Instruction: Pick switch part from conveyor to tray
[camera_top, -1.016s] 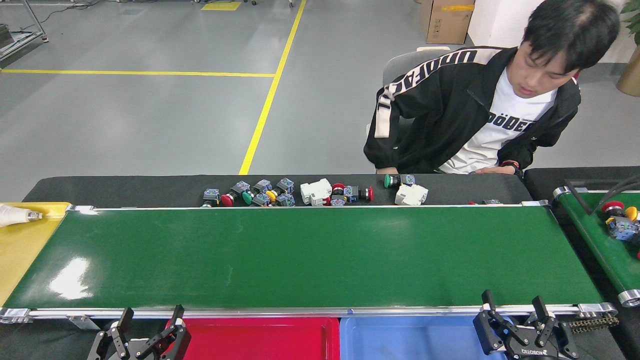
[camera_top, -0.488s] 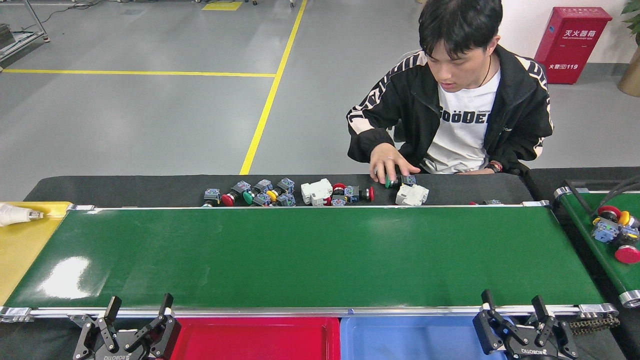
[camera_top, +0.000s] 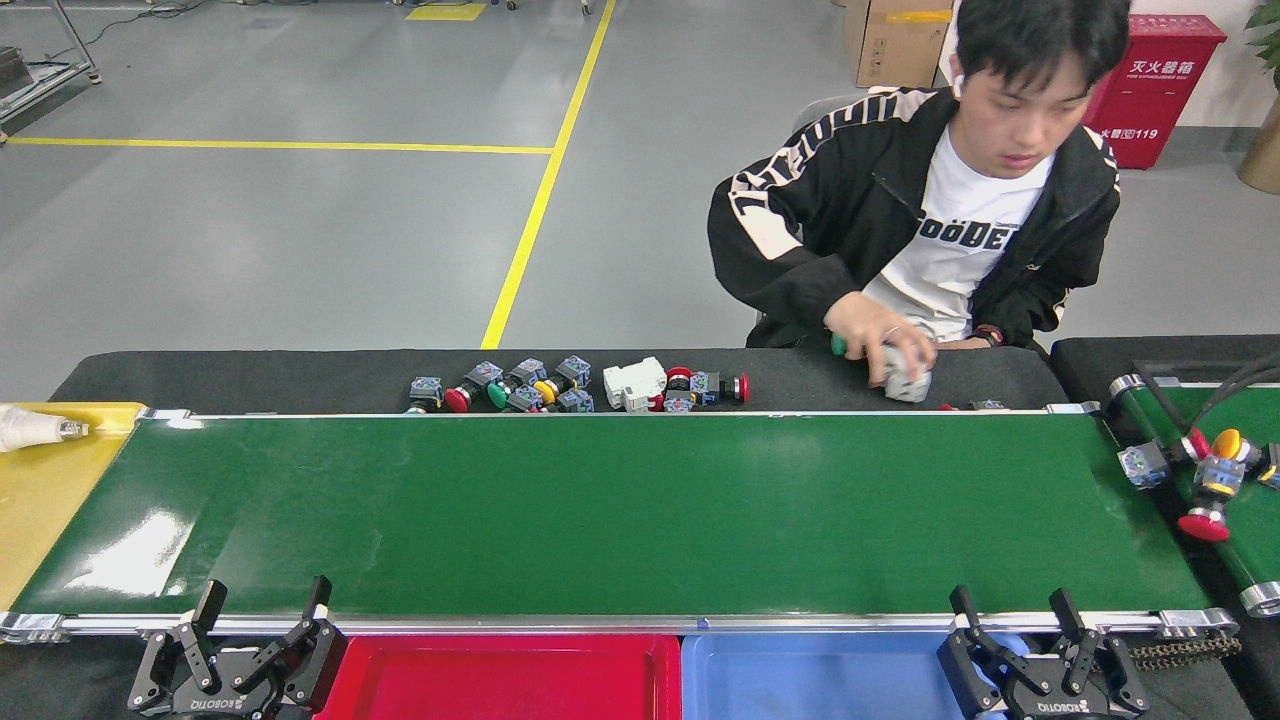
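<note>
The conveyor (camera_top: 600, 510) is a wide glossy dark-green belt with silver rails, and nothing lies on it. Switch parts (camera_top: 520, 385) with coloured caps sit in a row on the black cloth behind its far rail, beside a white part (camera_top: 634, 383). A person's hand (camera_top: 880, 338) across the belt holds a white part (camera_top: 906, 382) and a green-capped one. A red tray (camera_top: 500, 680) and a blue tray (camera_top: 810, 680) sit below the near rail. My left gripper (camera_top: 262, 600) stands open at the near rail on the left. My right gripper (camera_top: 1008, 602) stands open on the right.
A second, smaller green belt (camera_top: 1250, 520) at the far right carries several switch parts (camera_top: 1205, 470). A yellow surface (camera_top: 40, 490) with a white object (camera_top: 30, 428) lies off the belt's left end. The person sits at the far side.
The person's hand moved right along the far cloth, taking the white and green-capped parts. Parts on the small right belt shifted. My left gripper drifted left and slightly up.
</note>
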